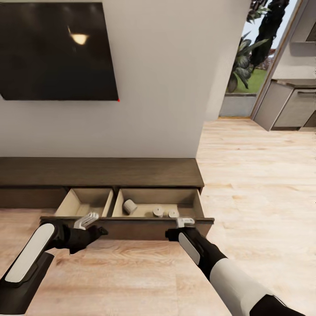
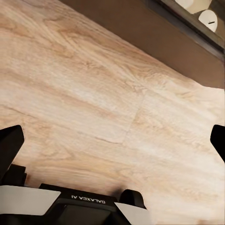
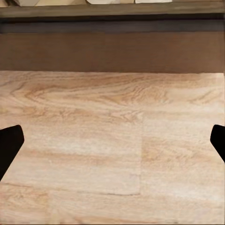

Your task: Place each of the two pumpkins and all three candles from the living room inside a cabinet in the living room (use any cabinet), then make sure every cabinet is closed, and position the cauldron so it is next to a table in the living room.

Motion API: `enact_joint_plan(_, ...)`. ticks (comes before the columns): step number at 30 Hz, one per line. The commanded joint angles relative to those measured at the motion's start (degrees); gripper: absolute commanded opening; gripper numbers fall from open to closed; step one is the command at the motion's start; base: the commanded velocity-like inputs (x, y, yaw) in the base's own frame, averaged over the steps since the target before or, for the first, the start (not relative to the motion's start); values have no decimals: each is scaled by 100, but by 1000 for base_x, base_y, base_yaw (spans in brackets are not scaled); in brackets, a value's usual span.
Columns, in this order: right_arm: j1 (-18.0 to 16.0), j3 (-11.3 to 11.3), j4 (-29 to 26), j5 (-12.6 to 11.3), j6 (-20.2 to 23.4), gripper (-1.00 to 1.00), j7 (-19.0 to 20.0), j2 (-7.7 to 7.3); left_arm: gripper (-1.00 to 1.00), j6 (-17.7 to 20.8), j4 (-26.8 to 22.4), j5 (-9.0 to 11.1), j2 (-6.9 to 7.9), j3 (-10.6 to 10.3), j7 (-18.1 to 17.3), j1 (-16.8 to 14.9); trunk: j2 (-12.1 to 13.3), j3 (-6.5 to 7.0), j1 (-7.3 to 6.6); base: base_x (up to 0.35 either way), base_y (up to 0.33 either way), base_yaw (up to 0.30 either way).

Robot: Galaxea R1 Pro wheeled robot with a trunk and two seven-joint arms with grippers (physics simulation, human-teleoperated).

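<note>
1. The cabinet (image 1: 101,172), a long, low, dark brown unit, stands against the pale wall below the black wall-mounted TV (image 1: 57,50).
2. One wide drawer (image 1: 127,226) is pulled out over the light wood plank floor (image 1: 245,175). Its interior is pale wood, split by a partition into two compartments.
3. The left compartment (image 1: 85,202) shows only its pale floor and walls; its front part is hidden behind the left gripper.
4. The right compartment (image 1: 158,202) holds three candles. One pale grey candle (image 1: 129,206) lies on its side near the partition. Two more candles (image 1: 158,212) stand upright side by side, close together, near the drawer's front wall; whether they touch cannot be told.
5. In the left wrist view, two pale rounded shapes (image 2: 202,9) show past the dark drawer front.
6. The left gripper (image 1: 90,219) sits at the drawer's front edge, before the left compartment. Its fingers (image 2: 10,145) are spread wide, with bare floor between them and nothing held.
7. The right gripper (image 1: 186,221) sits at the front edge before the right compartment. Its fingers (image 3: 9,147) are likewise spread wide, holding nothing.
8. Whether either gripper touches the drawer front cannot be told.
</note>
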Motion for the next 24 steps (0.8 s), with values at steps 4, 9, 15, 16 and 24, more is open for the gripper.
enact_joint_plan(4, -5, 31, -9, -60, 11, 100, -56, -4, 100, 12, -5, 50, -1, -6, 59, -5, -3, -5, -4, -320, 0, 0)
enact_joint_plan(9, -5, 31, -9, -60, 11, 100, -56, -3, 100, 12, -5, 50, -4, -6, 59, -5, -3, -5, -4, -277, 0, 0)
enact_joint_plan(15, -5, 31, -9, -60, 11, 100, -56, -3, 100, 12, -5, 50, -2, -6, 60, -5, -123, -59, 62, -262, 0, 0)
enact_joint_plan(16, -5, 31, -9, -60, 11, 100, -56, -3, 100, 12, -5, 50, -1, -6, 60, -5, -164, -77, 84, -260, 0, 0)
enact_joint_plan(24, -5, 31, -9, -60, 11, 100, -56, -3, 100, 12, -5, 50, -2, -6, 60, -5, -484, -220, 260, -252, 0, 0)
